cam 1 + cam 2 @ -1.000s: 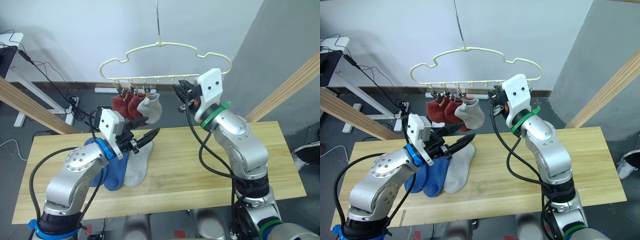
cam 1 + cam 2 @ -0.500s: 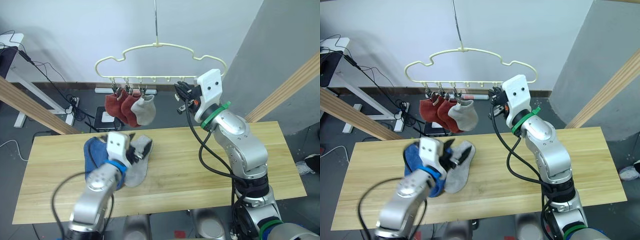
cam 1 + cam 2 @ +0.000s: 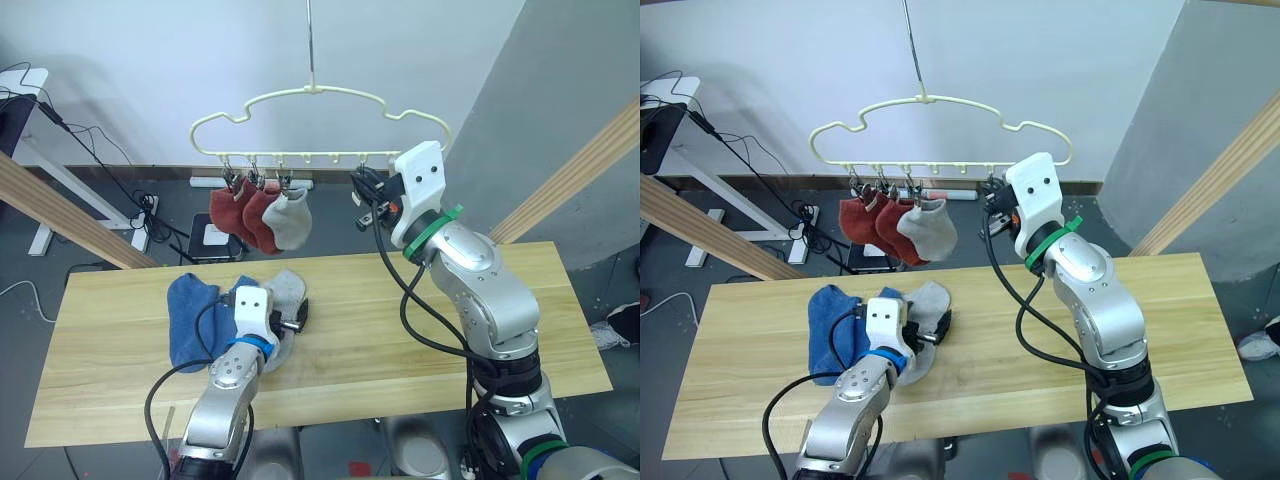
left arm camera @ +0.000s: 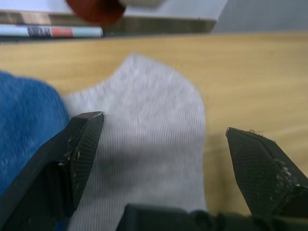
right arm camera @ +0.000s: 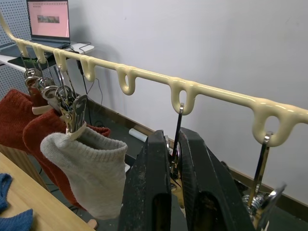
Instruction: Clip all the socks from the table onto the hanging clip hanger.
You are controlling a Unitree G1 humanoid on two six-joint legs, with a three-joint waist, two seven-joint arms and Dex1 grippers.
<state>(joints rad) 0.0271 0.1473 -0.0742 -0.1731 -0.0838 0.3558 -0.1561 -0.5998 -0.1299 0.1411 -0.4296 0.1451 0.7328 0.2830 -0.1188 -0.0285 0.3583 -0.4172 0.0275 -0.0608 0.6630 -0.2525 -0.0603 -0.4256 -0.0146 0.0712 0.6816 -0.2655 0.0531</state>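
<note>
Currently the left gripper [image 4: 161,159] is down at the bench [image 3: 400,330], jaws spread wide over the cuff end of a grey sock [image 4: 144,144] lying flat on the wood. One finger is seen over the seam between that sock and the blue socks [image 3: 195,318] beside it, the other over bare wood just past the sock's edge. Contact with the fabric cannot be confirmed.

The two blue socks are laid side by side on the robot's left part of the bench, touching the grey one.

The clip hanger [image 3: 940,105] is hung from a thin hook above the far edge of the bench. Three socks are already clipped at its left end: two rust red socks [image 3: 868,225] and, next to them, a second grey sock [image 5: 91,168].

The right gripper [image 5: 174,159] is raised to the hanger's lower bar, jaws pinched narrow on a metal clip [image 5: 177,130] that hangs from one of the bar's loops, to the right of the clipped socks. Another empty clip [image 5: 263,163] is hung from the next loop over.
</note>
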